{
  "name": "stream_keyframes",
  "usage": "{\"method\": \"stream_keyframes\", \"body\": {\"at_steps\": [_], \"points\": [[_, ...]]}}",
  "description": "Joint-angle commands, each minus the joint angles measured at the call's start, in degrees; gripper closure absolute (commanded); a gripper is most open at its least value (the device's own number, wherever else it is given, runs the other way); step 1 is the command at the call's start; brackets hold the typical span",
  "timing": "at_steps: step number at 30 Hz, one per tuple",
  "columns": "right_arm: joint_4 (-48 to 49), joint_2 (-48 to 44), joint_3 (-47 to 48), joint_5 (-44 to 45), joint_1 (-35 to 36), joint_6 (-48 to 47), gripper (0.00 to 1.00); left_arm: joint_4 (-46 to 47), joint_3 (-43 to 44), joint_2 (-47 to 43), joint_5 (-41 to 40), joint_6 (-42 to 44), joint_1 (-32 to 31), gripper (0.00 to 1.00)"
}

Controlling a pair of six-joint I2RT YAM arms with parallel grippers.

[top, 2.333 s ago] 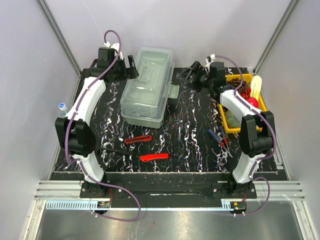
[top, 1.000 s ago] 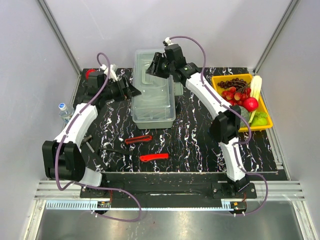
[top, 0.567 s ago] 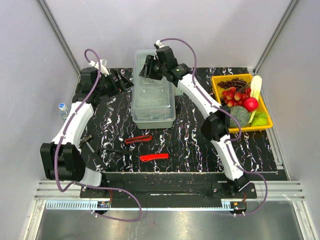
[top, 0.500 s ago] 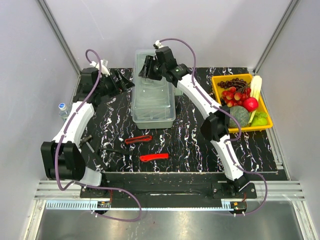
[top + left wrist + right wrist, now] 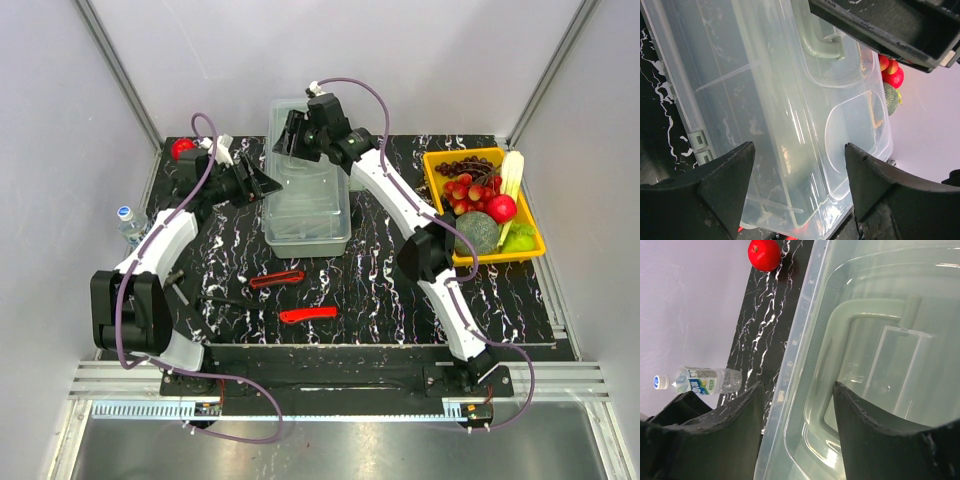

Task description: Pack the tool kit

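Note:
The tool kit's translucent grey-green toolbox point(image 5: 308, 195) stands closed at the back centre of the mat. My left gripper point(image 5: 263, 184) is open at the box's left wall; in the left wrist view the box point(image 5: 785, 100) and its lid handle point(image 5: 822, 44) fill the space beyond the left gripper point(image 5: 797, 150). My right gripper point(image 5: 290, 140) hovers open over the lid's back left part, and in its own view the right gripper point(image 5: 797, 390) straddles the lid's left edge point(image 5: 795, 355) beside the handle point(image 5: 860, 320). Two red tools point(image 5: 277, 279) point(image 5: 308, 315) and a black tool point(image 5: 215, 298) lie in front.
A yellow tray of fruit point(image 5: 531, 238) sits at the right. A water bottle point(image 5: 128, 222) lies off the mat's left edge, and a red ball point(image 5: 182, 148) rests at the back left corner. Another small tool point(image 5: 172, 281) lies near the left arm.
The right gripper slid left across the lid and its jaws narrowed. The left gripper swung away toward the back, then returned to the box's left wall with its jaws narrowing. The toolbox turned and shifted right.

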Motion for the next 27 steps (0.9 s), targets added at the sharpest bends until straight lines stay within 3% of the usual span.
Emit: {"method": "stream_keyframes", "body": {"at_steps": [1,4,6,9,19,27], "points": [[2.1,2.6,0.9,-9.8,1.1,6.1,0.37,3.7,-0.9,-1.0,3.4,-0.1,-1.2,0.24],[5.7,1.9,-0.4,-14.5,1.1,9.8,0.37,3.3,-0.5,-1.1,2.9,0.0,-1.2,0.24],[7.1,1.1,-1.1,-15.7,1.1,11.2,0.31,3.6,-0.4,-1.3,3.0,0.1,-1.2,0.24],[9.0,-0.1,-2.8,-16.4,1.1,10.9,0.28,2.6,0.3,-2.2,2.0,1.3,-1.2,0.24],[17.0,-3.2,-8.4,-22.8,1.0,12.0,0.33,-5.0,5.4,-5.0,-6.4,4.9,0.2,0.24],[22.4,-4.3,-11.4,-25.4,0.2,15.9,0.37,-3.7,9.0,-6.0,-12.5,-3.9,3.2,0.4]]}}
